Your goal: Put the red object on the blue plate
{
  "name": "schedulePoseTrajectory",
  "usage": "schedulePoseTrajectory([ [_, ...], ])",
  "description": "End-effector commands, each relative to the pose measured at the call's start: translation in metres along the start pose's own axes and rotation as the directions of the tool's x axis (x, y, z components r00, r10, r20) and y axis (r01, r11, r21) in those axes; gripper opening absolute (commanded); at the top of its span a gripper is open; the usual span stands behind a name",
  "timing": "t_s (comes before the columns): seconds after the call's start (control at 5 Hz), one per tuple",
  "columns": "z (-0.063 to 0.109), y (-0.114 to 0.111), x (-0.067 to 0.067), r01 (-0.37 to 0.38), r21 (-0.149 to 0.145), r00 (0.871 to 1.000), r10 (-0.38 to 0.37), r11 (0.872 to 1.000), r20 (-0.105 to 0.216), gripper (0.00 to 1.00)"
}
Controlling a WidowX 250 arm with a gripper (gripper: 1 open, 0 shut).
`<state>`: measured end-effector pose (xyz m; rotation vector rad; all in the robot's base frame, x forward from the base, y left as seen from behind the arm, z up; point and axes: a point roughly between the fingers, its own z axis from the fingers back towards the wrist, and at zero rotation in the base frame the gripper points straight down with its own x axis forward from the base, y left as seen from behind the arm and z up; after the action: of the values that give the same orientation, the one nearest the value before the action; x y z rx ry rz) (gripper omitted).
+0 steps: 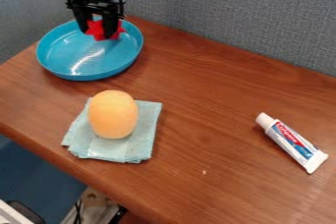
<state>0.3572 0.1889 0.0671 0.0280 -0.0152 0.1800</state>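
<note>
The blue plate (82, 53) sits at the table's back left, glossy and round with a raised rim. My gripper (98, 28) points straight down over the plate's far right part. It is shut on the red object (100, 27), a small bright red star shape showing between the black fingers. The star shape hangs just above or at the plate's inner surface; I cannot tell whether it touches.
An orange egg (113, 113) rests on a pale blue-green cloth (117, 130) at the front middle. A red-and-white toothpaste tube (290, 141) lies at the right near the table's edge. A grey wall stands behind the table.
</note>
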Motion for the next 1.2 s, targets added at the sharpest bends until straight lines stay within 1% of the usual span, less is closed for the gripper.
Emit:
schedulePoseTrajectory([
  [0.0, 0.0166, 0.0132, 0.0055, -0.019, 0.036, 0.999, 0.017, 0.999, 0.051, 0.00],
  [0.6, 0.0111, 0.0182, 0.0042, -0.028, 0.049, 0.999, 0.027, 0.998, 0.036, 0.00],
  [1.0, 0.0108, 0.0193, 0.0029, -0.028, 0.052, 0.999, 0.026, 0.998, 0.032, 0.00],
])
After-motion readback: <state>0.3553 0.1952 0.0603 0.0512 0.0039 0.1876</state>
